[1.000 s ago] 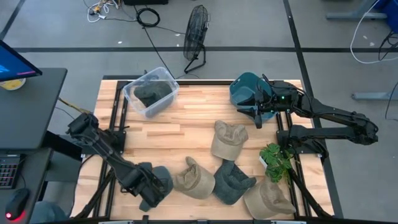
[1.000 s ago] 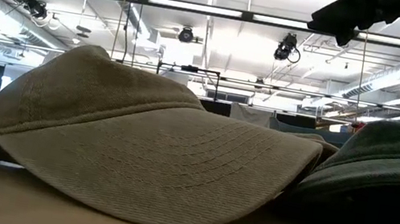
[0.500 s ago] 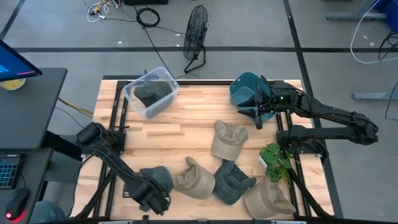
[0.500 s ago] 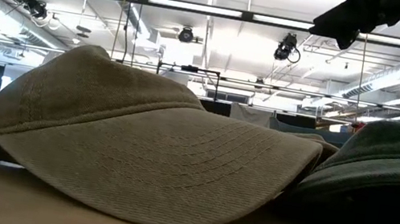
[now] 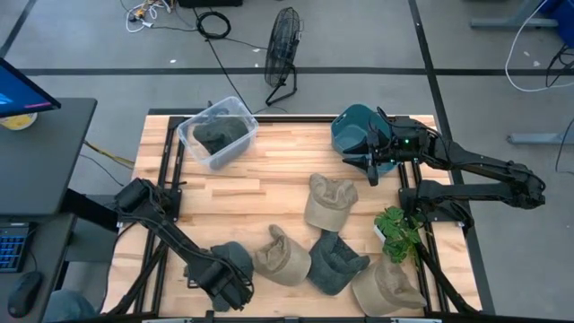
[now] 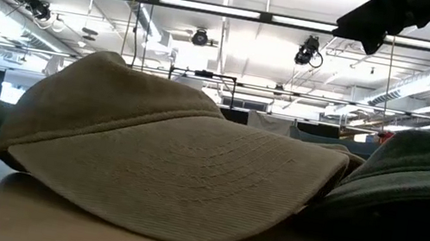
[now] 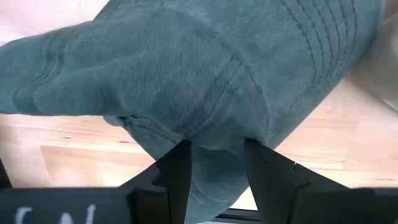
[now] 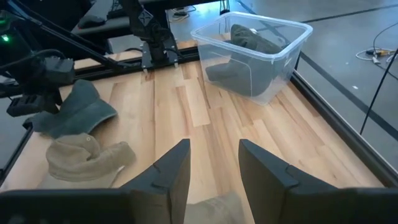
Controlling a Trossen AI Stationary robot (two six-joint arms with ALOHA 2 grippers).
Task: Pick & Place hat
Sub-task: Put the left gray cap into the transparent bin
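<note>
A wooden table (image 5: 269,175) seen from above holds several baseball caps scattered along its near edge. The left gripper (image 5: 229,285) sits low at the near left corner, its two dark fingers (image 7: 177,171) parted above a grey-green cap (image 5: 231,258); the left wrist view shows the cloth (image 7: 186,81) lying beneath them. This cap lies just beside a tan cap (image 5: 282,258), with a dark green cap (image 5: 336,262) and more tan ones further along.

At the far left corner stands a clear plastic bin (image 5: 218,133) that already has a dark cap inside. The right gripper (image 5: 375,154) waits near the far right edge beside a teal tub (image 5: 352,130), its fingers parted and empty.

The step in hand looks like the approach to the grasp. The next move would call for gripping and lifting the cap clear of its neighbour, then carrying it across to the bin, probably without snagging the tan cap beside it.
</note>
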